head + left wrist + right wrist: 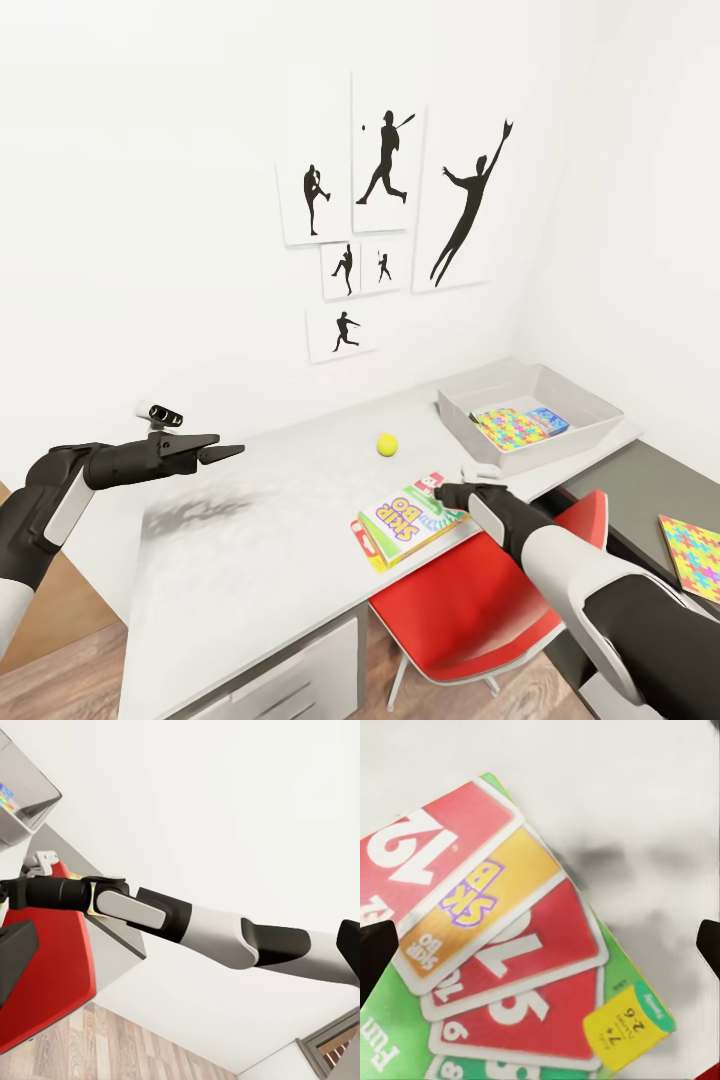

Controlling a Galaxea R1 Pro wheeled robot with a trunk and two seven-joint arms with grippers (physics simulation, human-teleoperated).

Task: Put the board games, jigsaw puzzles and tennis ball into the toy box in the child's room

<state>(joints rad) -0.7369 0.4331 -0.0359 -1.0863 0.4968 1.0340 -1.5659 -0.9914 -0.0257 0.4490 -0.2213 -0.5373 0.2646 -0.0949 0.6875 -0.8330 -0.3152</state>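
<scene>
Skip-Bo yellow-white-green game box (405, 522) lies at the pale grey surface (250, 540) edge; right gripper (540, 945) hovers over it, jaws wide, empty. A careless nudge could tip it off

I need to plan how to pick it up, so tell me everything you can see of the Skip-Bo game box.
The Skip-Bo box is a flat rectangular cardboard-looking box, green-edged, its lid printed with red and yellow number cards and a purple "SKIP BO" logo. It lies flat, lid up, on the grey table near the front edge, turned at an angle, above the red chair. The right gripper is at its far corner, jaws open and spread; whether they touch it is unclear. Nothing lies on it.
</scene>
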